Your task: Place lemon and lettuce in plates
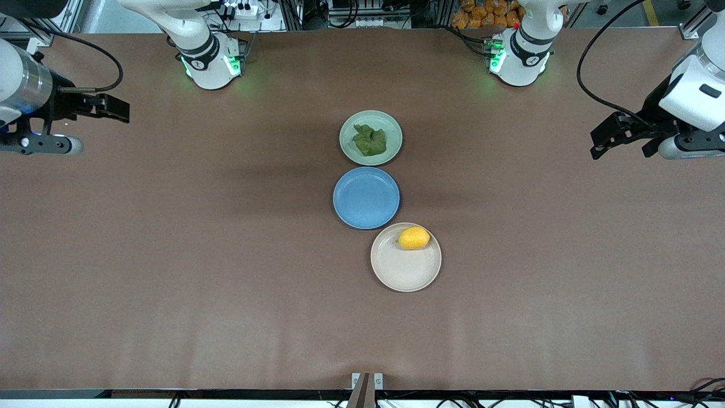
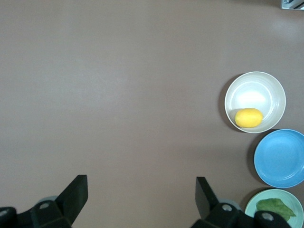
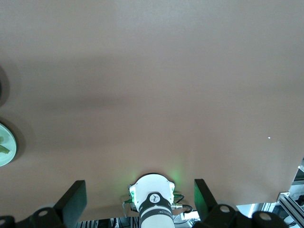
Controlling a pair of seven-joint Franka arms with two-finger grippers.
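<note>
At the right arm's end of the bench (image 1: 170, 294) our right pincer (image 1: 116, 109) hangs wide and empty; we judge it parked, its work done. In the middle we see three smooth round rimmed plates in a row: the mint plate (image 1: 350, 148) holds the crinkled, ragged lettuce (image 1: 370, 140); the blue plate (image 1: 366, 198), just nearer the front camera, is bare; nearest, the beige plate (image 1: 396, 272) carries the dimpled oval lemon (image 1: 413, 238) against its rim. Our left pincer (image 1: 609, 139) waits wide and empty over the bench's other end. Both items look placed.
</note>
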